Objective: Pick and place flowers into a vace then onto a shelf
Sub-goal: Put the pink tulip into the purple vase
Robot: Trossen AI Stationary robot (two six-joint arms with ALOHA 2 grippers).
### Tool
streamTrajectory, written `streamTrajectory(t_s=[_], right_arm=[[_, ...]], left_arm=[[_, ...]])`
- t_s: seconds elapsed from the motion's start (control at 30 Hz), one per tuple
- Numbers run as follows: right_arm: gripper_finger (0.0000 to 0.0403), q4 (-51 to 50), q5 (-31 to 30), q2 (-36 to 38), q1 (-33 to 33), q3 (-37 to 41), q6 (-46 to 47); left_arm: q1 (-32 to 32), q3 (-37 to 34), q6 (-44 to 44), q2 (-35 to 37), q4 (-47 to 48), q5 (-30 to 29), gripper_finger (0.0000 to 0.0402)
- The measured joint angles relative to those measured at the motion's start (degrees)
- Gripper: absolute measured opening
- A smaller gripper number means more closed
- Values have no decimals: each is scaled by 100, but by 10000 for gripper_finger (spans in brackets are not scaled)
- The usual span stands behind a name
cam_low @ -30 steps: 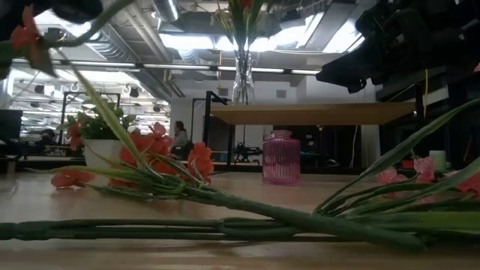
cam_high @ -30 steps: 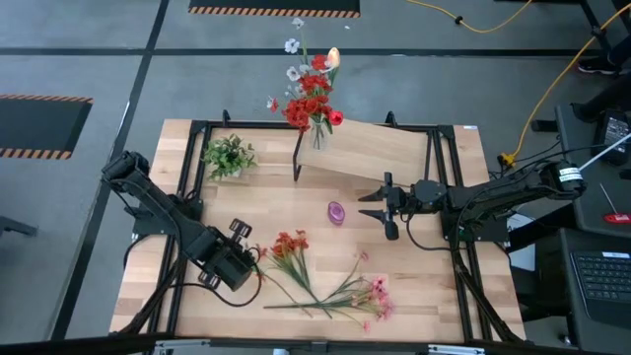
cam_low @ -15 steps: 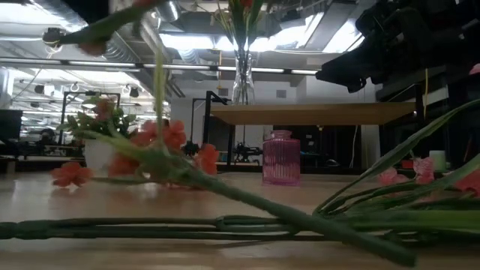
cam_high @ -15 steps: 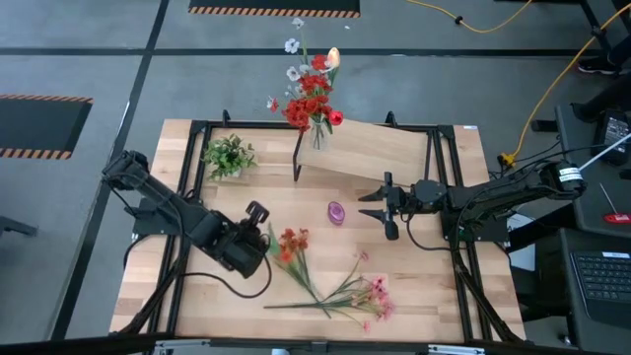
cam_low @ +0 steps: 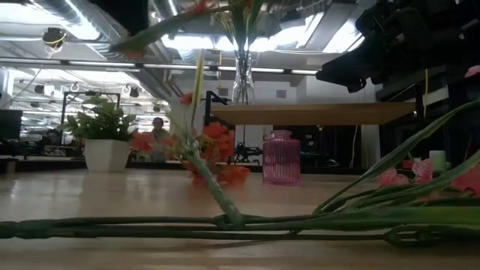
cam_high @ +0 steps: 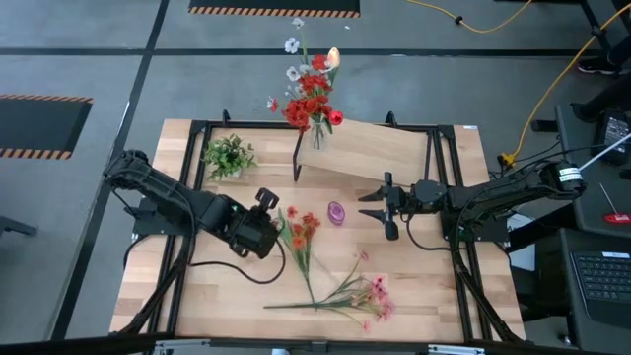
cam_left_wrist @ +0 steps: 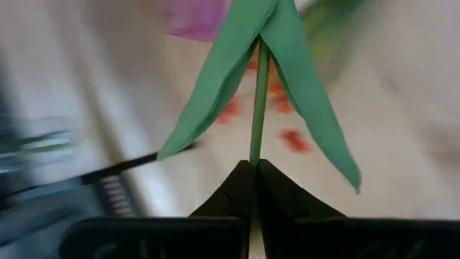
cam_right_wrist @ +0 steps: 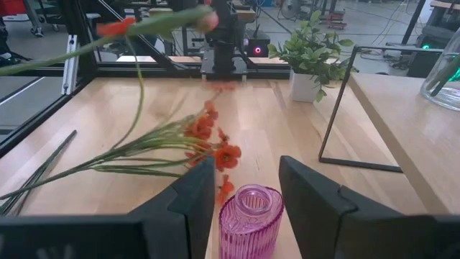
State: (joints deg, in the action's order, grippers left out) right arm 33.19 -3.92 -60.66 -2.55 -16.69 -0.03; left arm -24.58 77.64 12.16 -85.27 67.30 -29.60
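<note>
One stem going to the pink vase, more flowers waiting.
The left gripper (cam_high: 268,220), clamped on an orange flower stem (cam_high: 299,245), is carrying it toward the pink vase (cam_high: 337,213); the right gripper (cam_high: 380,209) is waiting half-open beside the vase; pink flowers (cam_high: 370,295) are lying on the table; a filled glass vase (cam_high: 317,135) is standing on the shelf (cam_high: 380,150).

In the left wrist view the pink vase (cam_left_wrist: 195,16) and orange blooms (cam_left_wrist: 277,108) are smeared by blur, and the clear vase (cam_right_wrist: 444,75) is cut off in the right wrist view.

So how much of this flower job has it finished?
One glass vase full of flowers already stands on the shelf. The left gripper is shut on an orange stem, lifting it toward the empty pink vase, where the right gripper waits. Pink flowers lie on the table.
</note>
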Motion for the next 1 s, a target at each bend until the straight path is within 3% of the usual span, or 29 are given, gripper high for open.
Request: streamTrajectory(t_s=[0.1, 0.5, 0.73, 0.83, 1.0], right_arm=[[157, -43, 0, 0, -2, 0, 2], [157, -100, 0, 0, -1, 0, 133], [157, -95, 0, 0, -1, 0, 133], [157, -95, 0, 0, -2, 0, 133], [157, -35, 0, 0, -2, 0, 207]], left_arm=[[83, -170, -168, -2, 63, 876, 4], [-53, -834, -1639, -2, 1271, 2450, 3], [-371, -985, -2083, -4, 1239, 3598, 3], [-556, -985, -2279, -4, 1240, 3796, 3], [-731, -985, -2343, -4, 1242, 3485, 3]])
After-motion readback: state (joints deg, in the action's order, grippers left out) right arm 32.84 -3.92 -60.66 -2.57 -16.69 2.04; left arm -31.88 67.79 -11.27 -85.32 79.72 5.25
